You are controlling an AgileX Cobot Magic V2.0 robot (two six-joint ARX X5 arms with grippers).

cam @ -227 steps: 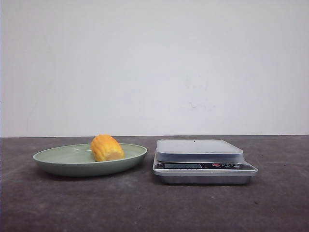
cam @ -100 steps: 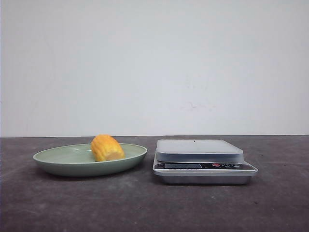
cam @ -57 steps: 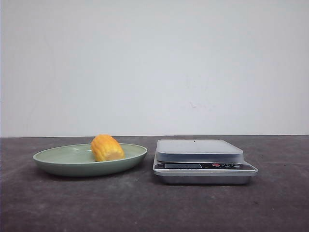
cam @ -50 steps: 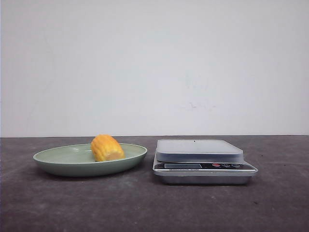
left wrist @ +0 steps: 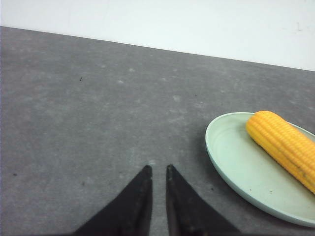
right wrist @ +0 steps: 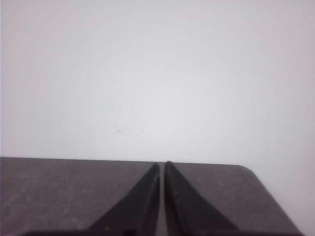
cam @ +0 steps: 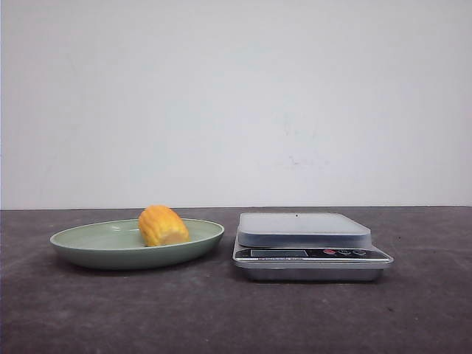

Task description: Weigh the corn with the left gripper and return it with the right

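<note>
The orange-yellow corn (cam: 163, 226) lies on a pale green plate (cam: 96, 247) at the left of the table. The left wrist view shows the corn (left wrist: 283, 147) on the plate (left wrist: 236, 167), off to one side of my left gripper (left wrist: 158, 169). That gripper hangs over bare table, its jaws nearly together with a narrow gap and nothing between them. My right gripper (right wrist: 162, 165) is shut and empty, pointing at the table's far edge and the white wall. Neither gripper shows in the front view.
A silver kitchen scale (cam: 310, 254) with a pale flat platform (cam: 302, 223) stands just right of the plate. The dark grey table ends at a white wall behind; its rounded far corner (right wrist: 246, 169) shows in the right wrist view.
</note>
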